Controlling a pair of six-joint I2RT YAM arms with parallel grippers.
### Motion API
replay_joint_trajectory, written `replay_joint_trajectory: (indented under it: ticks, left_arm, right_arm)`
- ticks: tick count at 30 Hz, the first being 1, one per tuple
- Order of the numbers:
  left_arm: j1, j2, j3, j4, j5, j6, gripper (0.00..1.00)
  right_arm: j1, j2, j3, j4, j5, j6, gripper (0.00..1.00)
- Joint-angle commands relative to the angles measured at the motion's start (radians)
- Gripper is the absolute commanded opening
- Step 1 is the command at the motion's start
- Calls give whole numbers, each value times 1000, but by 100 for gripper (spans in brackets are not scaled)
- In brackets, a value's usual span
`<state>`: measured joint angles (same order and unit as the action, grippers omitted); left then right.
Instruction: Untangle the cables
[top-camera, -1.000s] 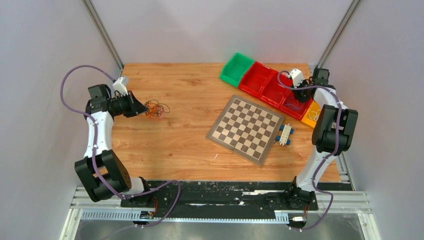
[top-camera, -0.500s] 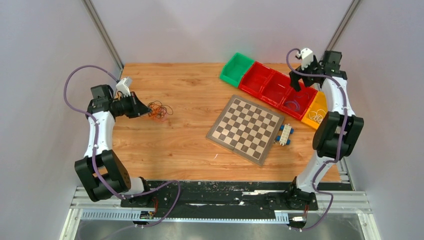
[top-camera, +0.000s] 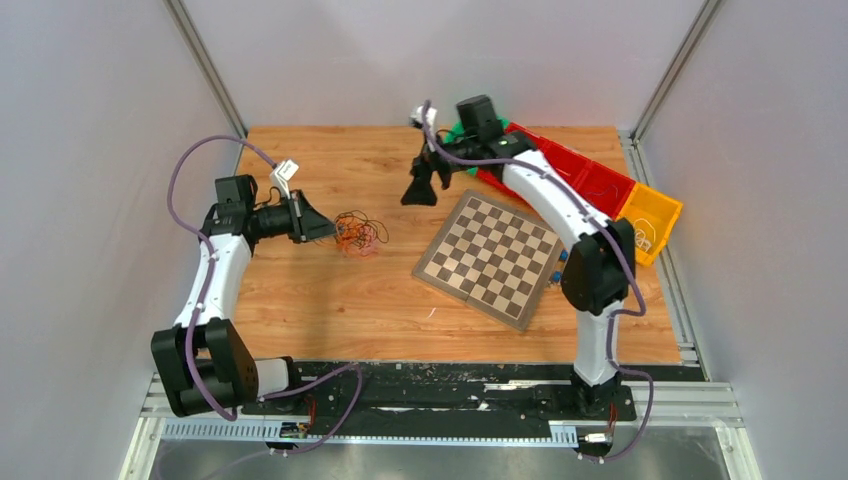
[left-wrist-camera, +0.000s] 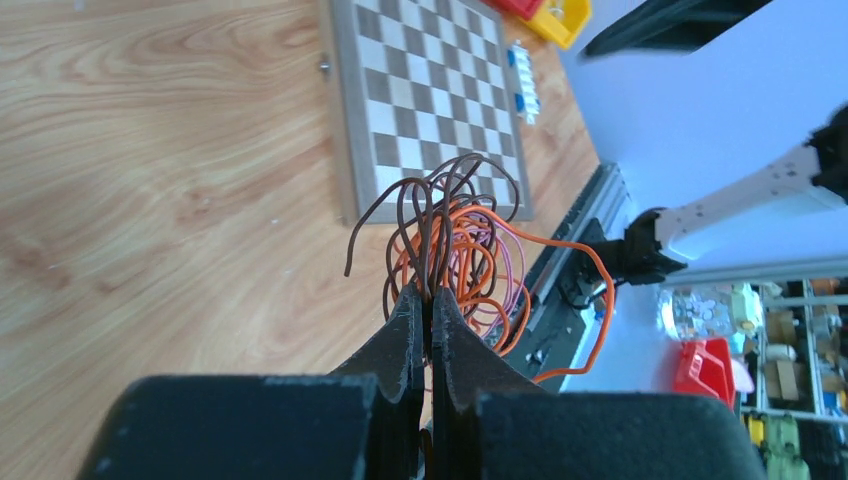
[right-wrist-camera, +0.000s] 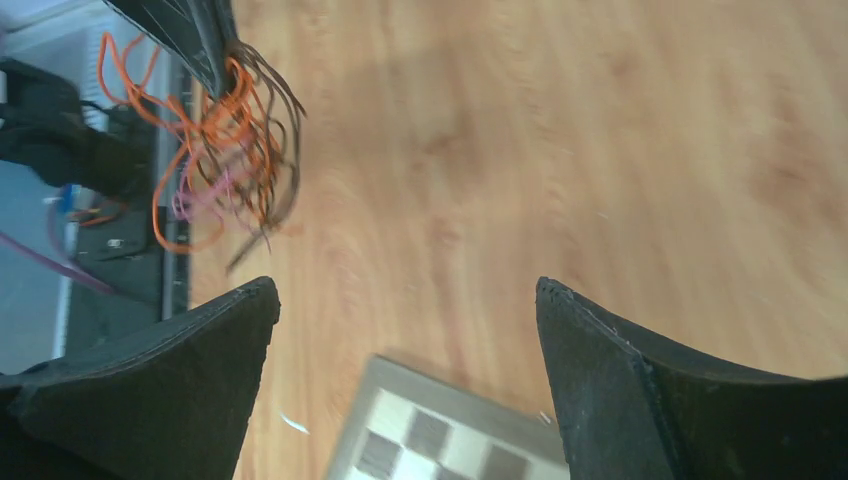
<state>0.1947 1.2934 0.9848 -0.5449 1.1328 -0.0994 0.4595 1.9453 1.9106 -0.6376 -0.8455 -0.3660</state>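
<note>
1. Left claw (left-wrist-camera: 430, 295) is pinched tight on the cables (left-wrist-camera: 460, 240). Jaws nearly meet, with the strands clamped between the tips.
2. The cables are a small tangle of thin orange wire, dark brown strands and a few pink loops. They fan out past the left fingertips.
3. Top view: the cables (top-camera: 360, 233) sit over the left-centre of the counter (top-camera: 330, 300). They are left of the chessboard (top-camera: 492, 258) and apart from it. Can't tell if the lowest loops touch the wood.
4. Right claw (top-camera: 418, 190) is spread wide, tips pointing only slightly downward. It hangs over bare wood just off the chessboard's far-left corner, right of the cables and not touching them.
5. Right wrist view is blurry. Its 2 dark fingers (right-wrist-camera: 170, 380) frame bare counter. The cables show top-left with the left claw's tips gripping them, and 1 chessboard corner sits at the bottom edge.
6. The right arm stretches from its base on the right, across the chessboard, toward the centre. The left arm comes in from the left side, claw pointing right.
7. Red bins (top-camera: 600, 180) and a yellow bin (top-camera: 655, 215) line the far-right corner of the counter.
8. Left wrist view: a small blue-and-white block (left-wrist-camera: 522, 85) lies just beside the chessboard's edge.
</note>
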Motion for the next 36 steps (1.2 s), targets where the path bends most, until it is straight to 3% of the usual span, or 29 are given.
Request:
replay_joint_trajectory:
  ticks: [1,5,7,8,12,13,17,21,24,30,32,34,36]
  left_arm:
    - [-39,-78,-17,110,88,-80,0]
    - [-69,-89,-34,129,89,-96,0]
    - [-86,-93,-34,118,91,-85,0]
    - [-94,-95,-33,114,94,-78,0]
    - [-92,-86,2,49,79,-15,1]
    - [-89,-79,17,-9,69,9,1]
    - [-15,-43,76,-93,35,92,11]
    - [114,-20,105,-23,12,25,12]
    - [132,-27,96,54,-16,-8,12]
    - [134,-54,26,186,-1,-113,27]
    - [130,-66,6,208,23,-119,42]
    - [116,-92,-20,240,25,-112,66]
    - [97,-126,-59,320,16,-123,95]
  right_arm:
    - [110,104,126,14,-112,145,98]
    - [200,175,165,93,-130,224,93]
    - [229,193,166,147,-125,239,84]
    - [235,197,166,158,-116,244,74]
    - [213,178,147,168,-94,250,9]
    - [200,163,133,169,-92,251,1]
    - [137,87,40,178,-73,248,0]
    - [96,30,-22,194,-76,260,0]
    - [88,14,-32,219,-87,291,0]
    - [81,4,-31,259,-104,324,0]
    - [80,1,-30,267,-122,329,0]
    - [80,-1,-30,286,-152,346,0]
    - [82,1,-24,307,-183,373,0]
